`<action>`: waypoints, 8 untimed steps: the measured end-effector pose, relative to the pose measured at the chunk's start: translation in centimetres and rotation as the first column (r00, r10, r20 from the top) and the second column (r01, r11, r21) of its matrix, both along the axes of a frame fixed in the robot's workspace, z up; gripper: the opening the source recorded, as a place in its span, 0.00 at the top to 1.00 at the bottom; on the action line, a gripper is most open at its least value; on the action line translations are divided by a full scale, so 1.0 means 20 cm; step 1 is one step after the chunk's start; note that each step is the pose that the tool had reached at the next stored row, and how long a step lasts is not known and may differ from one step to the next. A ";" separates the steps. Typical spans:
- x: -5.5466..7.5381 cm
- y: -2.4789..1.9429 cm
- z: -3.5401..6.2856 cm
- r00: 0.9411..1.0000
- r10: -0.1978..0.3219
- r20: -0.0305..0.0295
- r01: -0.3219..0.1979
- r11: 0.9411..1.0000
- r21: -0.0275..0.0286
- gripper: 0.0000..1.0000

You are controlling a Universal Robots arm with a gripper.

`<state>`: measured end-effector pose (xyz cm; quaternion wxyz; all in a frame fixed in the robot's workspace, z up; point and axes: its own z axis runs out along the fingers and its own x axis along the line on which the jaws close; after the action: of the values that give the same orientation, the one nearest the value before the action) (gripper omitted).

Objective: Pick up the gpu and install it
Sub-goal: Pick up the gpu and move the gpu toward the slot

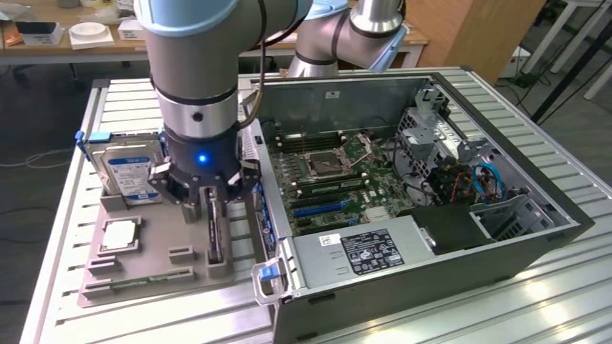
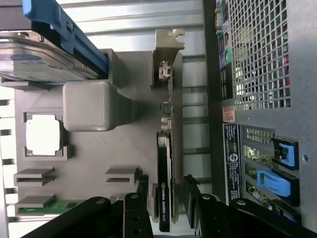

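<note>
the open computer case (image 1: 535, 236) lies just beside the grey tray (image 1: 143, 276), its mesh side wall close along one tray edge. the gripper (image 1: 212, 211) hangs over that edge, claw released, its fingers (image 2: 193, 203) straddling the gpu (image 2: 165, 198) with a narrow gap on each flank. a silver hard drive (image 1: 129, 168) stands upright at one end of the tray. the gpu stands on its long edge in a tray slot, long axis parallel to the case wall, metal bracket (image 2: 168, 44) toward the hard-drive end. a square cpu (image 1: 117, 235) sits mid-tray. a green memory stick (image 1: 134, 281) lies at the tray's opposite end.
</note>
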<state>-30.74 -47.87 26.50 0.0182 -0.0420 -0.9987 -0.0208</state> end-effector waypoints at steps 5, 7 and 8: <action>0.00 -0.014 -0.034 1.000 0.002 0.000 -0.002 1.000 0.000 0.58; 0.00 -0.014 -0.047 1.000 0.002 0.000 -0.002 1.000 0.000 0.58; 0.00 -0.014 -0.055 1.000 0.002 0.000 -0.002 1.000 0.000 0.58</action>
<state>-30.74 -48.15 25.40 0.0180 -0.0411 -0.9988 -0.0208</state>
